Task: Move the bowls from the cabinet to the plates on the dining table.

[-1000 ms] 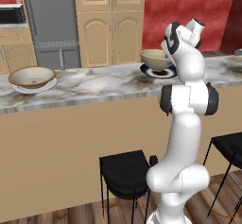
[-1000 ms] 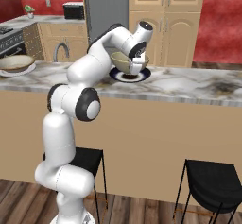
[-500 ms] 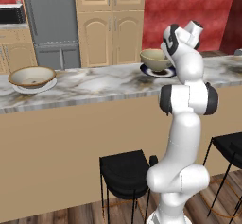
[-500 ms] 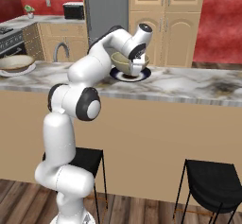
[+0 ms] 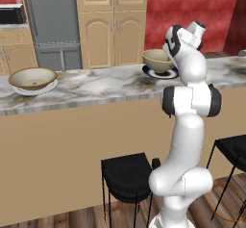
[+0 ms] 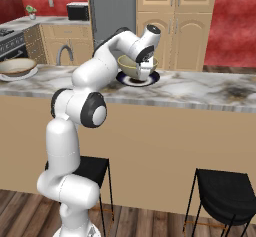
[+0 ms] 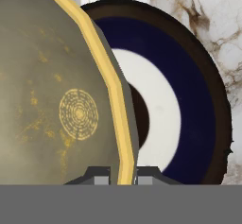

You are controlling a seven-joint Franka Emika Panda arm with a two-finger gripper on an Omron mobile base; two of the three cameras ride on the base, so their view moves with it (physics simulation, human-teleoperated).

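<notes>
Your gripper (image 7: 119, 176) was clamped on the yellowish rim of the olive bowl (image 6: 131, 66), holding it over the dark plate (image 6: 152, 78) near the far edge of the veined marble tabletop (image 5: 108, 85). The shallow cream bowl (image 5: 32, 77) sat on the white plate (image 5: 19, 91) toward the tabletop's left end. Beyond stood beige cabinets (image 5: 113, 25), a grey refrigerator (image 5: 50, 20) and a red wall (image 5: 192, 6), with black stools (image 6: 222, 193) under the tabletop's near edge.

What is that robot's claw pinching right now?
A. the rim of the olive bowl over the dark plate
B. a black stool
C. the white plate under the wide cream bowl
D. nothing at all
A: in the hand view the fingertips sit either side of the olive bowl's yellow rim, above the dark plate.
</notes>
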